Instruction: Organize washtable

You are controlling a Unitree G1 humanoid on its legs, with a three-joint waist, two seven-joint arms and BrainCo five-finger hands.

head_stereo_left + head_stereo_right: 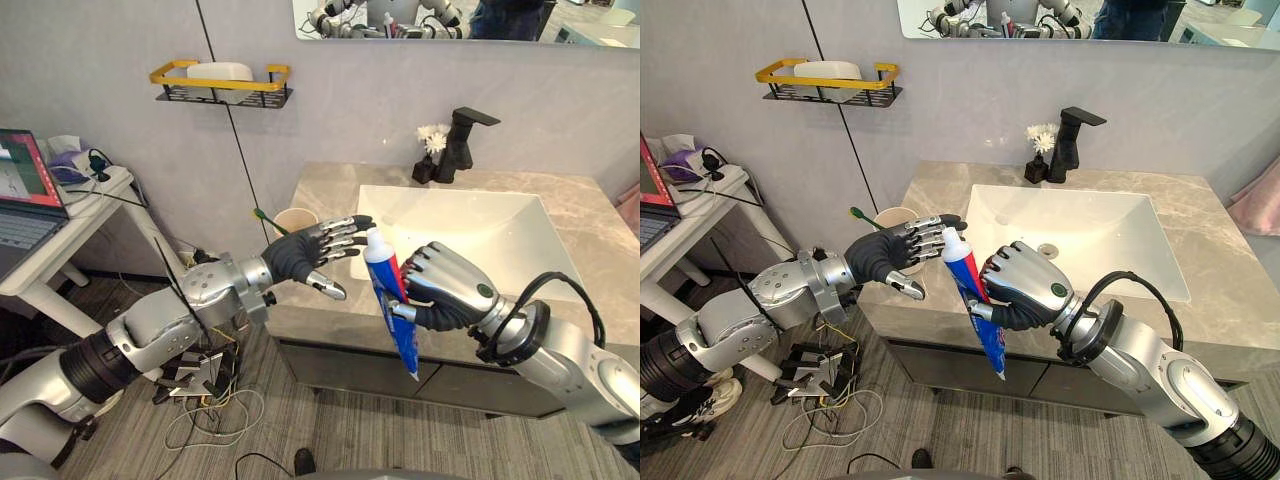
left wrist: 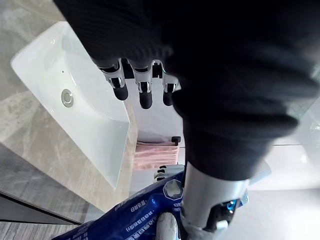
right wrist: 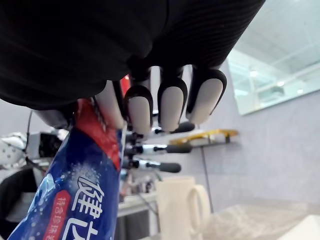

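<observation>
A blue and red toothpaste tube (image 1: 392,305) with a white cap stands upright in the air at the counter's front edge, and my right hand (image 1: 452,287) is shut on it, fingers (image 3: 170,105) curled round its upper part (image 3: 85,200). My left hand (image 1: 305,252) is open, its straight fingers (image 2: 145,95) reaching to the tube's cap and its thumb spread below. Behind the left hand a beige cup (image 1: 293,217) with a green toothbrush (image 1: 262,214) stands on the counter's left side. Whether the fingertips touch the cap is unclear.
A white sink (image 1: 470,225) is set in the marble counter (image 1: 590,220), with a black faucet (image 1: 462,140) and a small vase of white flowers (image 1: 428,150) behind it. A yellow-rimmed wall shelf (image 1: 220,85) hangs at upper left. A side table with a laptop (image 1: 20,200) stands at left.
</observation>
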